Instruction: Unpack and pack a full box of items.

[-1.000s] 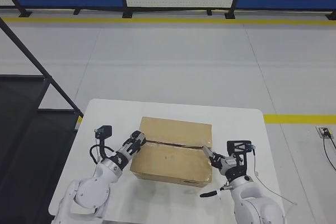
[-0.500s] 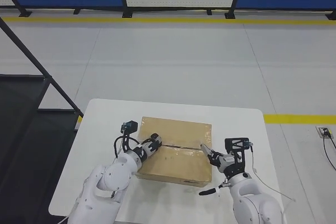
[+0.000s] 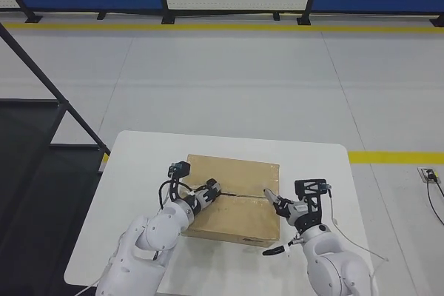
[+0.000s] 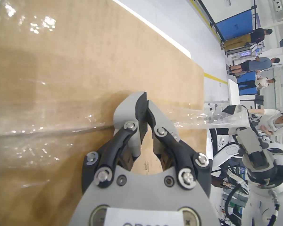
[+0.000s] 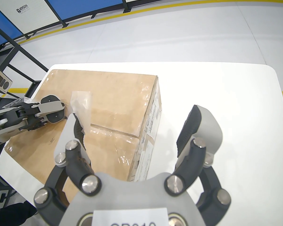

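Note:
A brown cardboard box [image 3: 229, 200] lies shut in the middle of the white table [image 3: 133, 170]. My left gripper [image 3: 211, 186] rests on the box's top seam, shut on a strip of clear tape [image 4: 193, 118] that lifts off the seam. In the right wrist view the loose tape [image 5: 80, 99] stands up beside the left gripper [image 5: 59, 111]. My right gripper [image 3: 276, 201] hangs open at the box's right end. One of its fingers [image 5: 76, 128] is over the box top [image 5: 103, 90], the other past the side wall, above the table [image 5: 214, 90].
A black metal frame [image 3: 29, 140] stands just left of the table. A white printed label [image 5: 152, 121] is on the box's right end. Bare table lies left and right of the box.
My left gripper has travelled from the box's left edge along the seam toward the middle, drawing the tape with it. The right gripper has edged slightly closer to the box.

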You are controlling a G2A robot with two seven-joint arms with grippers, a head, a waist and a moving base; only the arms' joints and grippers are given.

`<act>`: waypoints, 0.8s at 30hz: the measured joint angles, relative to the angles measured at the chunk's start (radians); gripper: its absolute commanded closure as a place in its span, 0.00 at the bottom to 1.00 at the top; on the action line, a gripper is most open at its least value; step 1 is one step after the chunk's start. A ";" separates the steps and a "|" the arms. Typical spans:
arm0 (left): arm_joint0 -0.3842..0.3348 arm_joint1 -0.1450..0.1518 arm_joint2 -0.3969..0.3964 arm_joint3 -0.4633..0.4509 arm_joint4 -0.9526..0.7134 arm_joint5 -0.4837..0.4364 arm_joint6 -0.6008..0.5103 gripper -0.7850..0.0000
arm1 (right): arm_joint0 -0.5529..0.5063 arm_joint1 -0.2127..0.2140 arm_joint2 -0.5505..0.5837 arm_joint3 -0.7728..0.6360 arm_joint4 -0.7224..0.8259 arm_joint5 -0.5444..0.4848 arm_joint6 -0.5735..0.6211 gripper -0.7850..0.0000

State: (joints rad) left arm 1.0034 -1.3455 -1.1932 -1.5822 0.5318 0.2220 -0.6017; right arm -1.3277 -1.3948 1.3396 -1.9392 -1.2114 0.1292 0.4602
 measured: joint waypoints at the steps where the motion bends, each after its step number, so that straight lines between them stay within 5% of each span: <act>1: 0.000 0.000 -0.001 0.002 -0.001 -0.001 0.001 1.00 | 0.001 0.000 0.000 0.002 0.000 0.002 -0.001 0.00; 24: 0.003 0.005 -0.015 0.013 -0.023 -0.006 0.009 1.00 | -0.021 0.005 0.031 -0.010 -0.016 0.031 0.003 0.00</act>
State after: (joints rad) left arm 1.0068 -1.3409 -1.2087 -1.5691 0.5090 0.2157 -0.5930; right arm -1.3488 -1.3894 1.3709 -1.9493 -1.2278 0.1598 0.4632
